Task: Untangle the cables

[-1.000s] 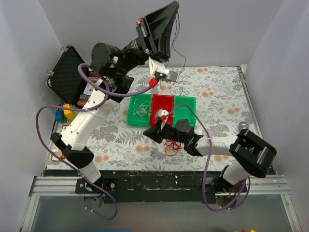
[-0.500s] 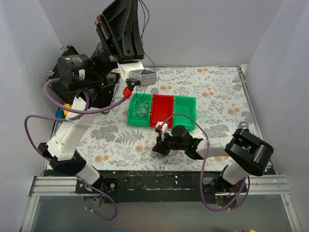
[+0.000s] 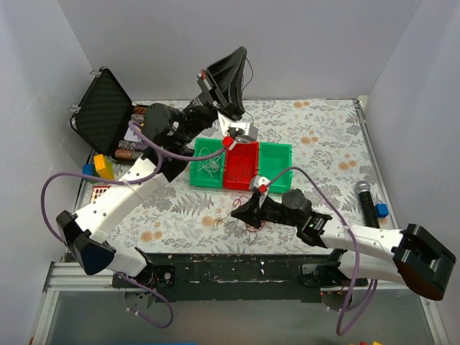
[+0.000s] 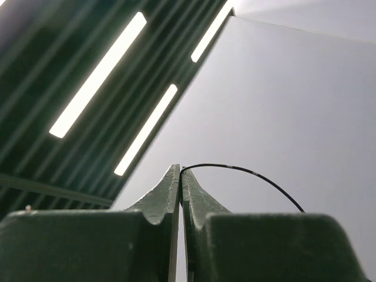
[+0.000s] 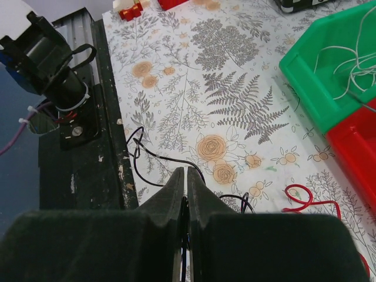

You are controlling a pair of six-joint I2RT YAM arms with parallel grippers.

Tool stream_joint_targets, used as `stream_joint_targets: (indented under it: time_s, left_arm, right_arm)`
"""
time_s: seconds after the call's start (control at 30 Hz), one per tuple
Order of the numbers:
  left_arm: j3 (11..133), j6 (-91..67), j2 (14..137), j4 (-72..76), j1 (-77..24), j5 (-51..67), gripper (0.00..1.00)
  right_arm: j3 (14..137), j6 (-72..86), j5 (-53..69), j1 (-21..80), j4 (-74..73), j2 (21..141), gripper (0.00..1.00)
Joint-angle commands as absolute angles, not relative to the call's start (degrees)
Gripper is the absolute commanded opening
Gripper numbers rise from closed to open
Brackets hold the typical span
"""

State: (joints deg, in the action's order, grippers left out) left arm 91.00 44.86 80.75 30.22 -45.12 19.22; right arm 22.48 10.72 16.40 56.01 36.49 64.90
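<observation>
Swinging back above the bins (image 3: pixel 277 157), the left gripper (image 4: pixel 180 176) is keeping a black wire (image 4: pixel 247 171) pinched, apparently drawing it out of the cables (image 3: pixel 250 221) lying by the near edge of the counter (image 3: pixel 323 136). The right gripper (image 5: pixel 183 174) is clamping closed there. Next is probably a gentle pull apart.

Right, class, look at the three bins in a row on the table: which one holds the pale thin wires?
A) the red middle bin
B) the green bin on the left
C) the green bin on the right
B: in the top view the pale thin wires lie looped inside the green bin on the left.
</observation>
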Motion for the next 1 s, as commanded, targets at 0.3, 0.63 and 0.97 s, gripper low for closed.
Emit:
stream_joint_targets:
  time_s: [0.3, 0.63, 0.97]
  left_arm:
    - [78.31, 34.46, 81.38, 40.61, -44.47, 9.41, 0.0]
    - [72.16, 31.29, 83.23, 43.33, -42.63, 8.35, 0.0]
    - [71.62, 30.41, 85.95, 46.4, -40.25, 8.96, 0.0]
  right_arm:
    - [16.18, 12.04, 6.08, 56.43, 26.64, 44.14, 0.02]
    - [15.12, 13.27, -4.48, 56.34, 17.93, 32.87, 0.01]
    - [15.65, 13.62, -4.48, 56.34, 17.23, 33.22, 0.01]
